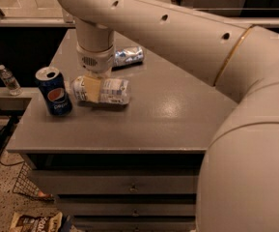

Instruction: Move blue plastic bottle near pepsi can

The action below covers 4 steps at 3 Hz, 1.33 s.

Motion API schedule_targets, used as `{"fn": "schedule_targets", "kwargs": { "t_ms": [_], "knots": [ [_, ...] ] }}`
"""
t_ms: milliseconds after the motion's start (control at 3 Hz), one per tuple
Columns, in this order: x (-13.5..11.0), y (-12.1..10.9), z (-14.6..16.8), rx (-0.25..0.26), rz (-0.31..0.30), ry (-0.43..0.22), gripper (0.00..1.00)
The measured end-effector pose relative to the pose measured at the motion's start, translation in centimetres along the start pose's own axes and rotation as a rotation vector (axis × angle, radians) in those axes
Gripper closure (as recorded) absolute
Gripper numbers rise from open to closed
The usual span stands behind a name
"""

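The blue plastic bottle (113, 91) lies on its side on the grey table (168, 115), its cap end pointing left toward the pepsi can (55, 92). The can stands upright near the table's left edge, a small gap from the bottle. My gripper (91, 90) comes straight down from the arm onto the bottle's left half and is opening around it, with one cream finger (91, 87) across its near side. The bottle rests on or just above the tabletop.
A dented silver-and-light-blue can (128, 56) lies on its side behind the gripper. A tiny clear water bottle (8, 79) stands on a low ledge left of the table. My arm spans the right and top of the view. Drawers are below the table's front edge.
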<state>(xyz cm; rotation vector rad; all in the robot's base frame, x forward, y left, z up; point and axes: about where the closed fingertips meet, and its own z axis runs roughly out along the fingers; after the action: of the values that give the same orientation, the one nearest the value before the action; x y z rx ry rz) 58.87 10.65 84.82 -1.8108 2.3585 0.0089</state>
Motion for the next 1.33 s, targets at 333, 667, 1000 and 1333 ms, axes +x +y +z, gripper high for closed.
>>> {"fn": "schedule_targets", "kwargs": {
  "t_ms": [333,667,1000,1333],
  "knots": [
    [-0.07,0.0,0.13,0.0,-0.001,-0.001,0.53],
    [-0.15,0.0,0.3,0.0,-0.002,-0.002,0.28],
    [-0.22,0.0,0.43,0.0,-0.003,-0.003,0.07],
    [-0.26,0.01,0.54,-0.001,-0.003,-0.003,0.0]
  ]
}}
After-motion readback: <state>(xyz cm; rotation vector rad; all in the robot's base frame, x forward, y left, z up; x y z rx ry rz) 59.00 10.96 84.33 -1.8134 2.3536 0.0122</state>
